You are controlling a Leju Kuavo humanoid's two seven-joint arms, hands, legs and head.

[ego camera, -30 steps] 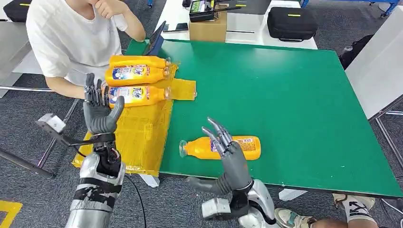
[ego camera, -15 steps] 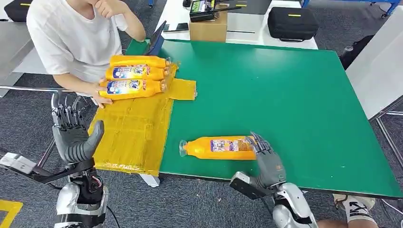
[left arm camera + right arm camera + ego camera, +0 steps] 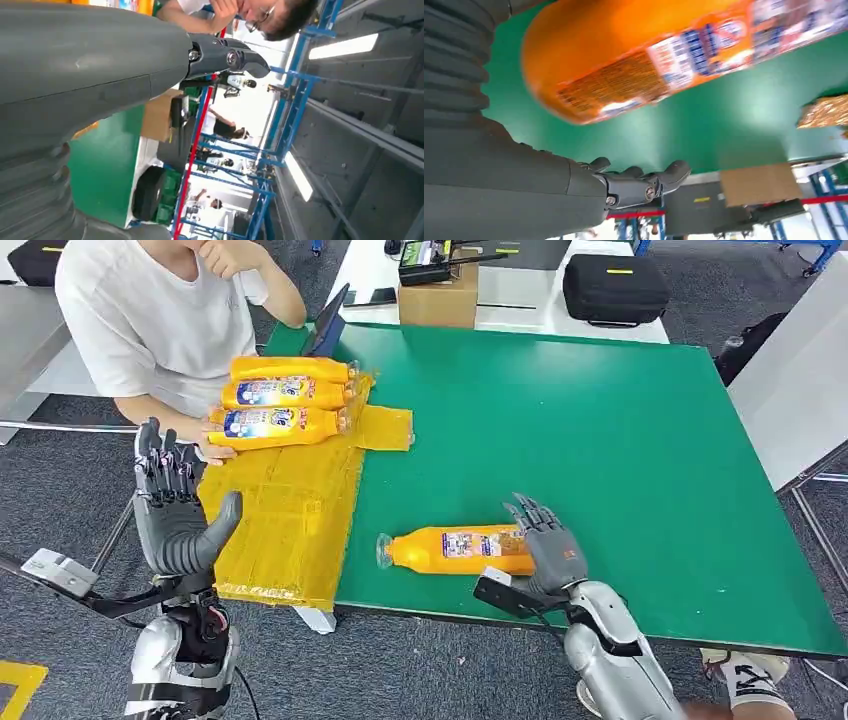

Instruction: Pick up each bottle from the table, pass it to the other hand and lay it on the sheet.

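- The right hand (image 3: pixel 548 547) is at the near edge of the green tabletop (image 3: pixel 600 430), at the base end of an orange bottle (image 3: pixel 455 549) lying on its side.
- Its fingers (image 3: pixel 530 515) are spread and reach up over the bottle's base; in the right wrist view the bottle (image 3: pixel 664 55) sits just beside the palm, with the fingers (image 3: pixel 634 185) stretched out apart from it. The hand has not closed on the bottle.
- The bottle lies along the near edge, its clear cap end pointing toward the yellow sheet (image 3: pixel 285 510), a strip of green between cap and sheet.
- The left hand (image 3: pixel 175 515) is raised off the table's left edge, palm turned toward the head camera, fingers upright and apart, thumb out, holding nothing.
- The yellow sheet covers the tabletop's left side and hangs over its left edge.
- Three more orange bottles (image 3: pixel 285 400) lie side by side on the sheet's far end, caps pointing right.
- A person in a white shirt (image 3: pixel 150 320) sits at the far left corner, one hand (image 3: pixel 212 448) touching the nearest of the three bottles.
- A cardboard box (image 3: pixel 438 295) stands just beyond the far edge, and a black case (image 3: pixel 612 288) on the white table behind it.
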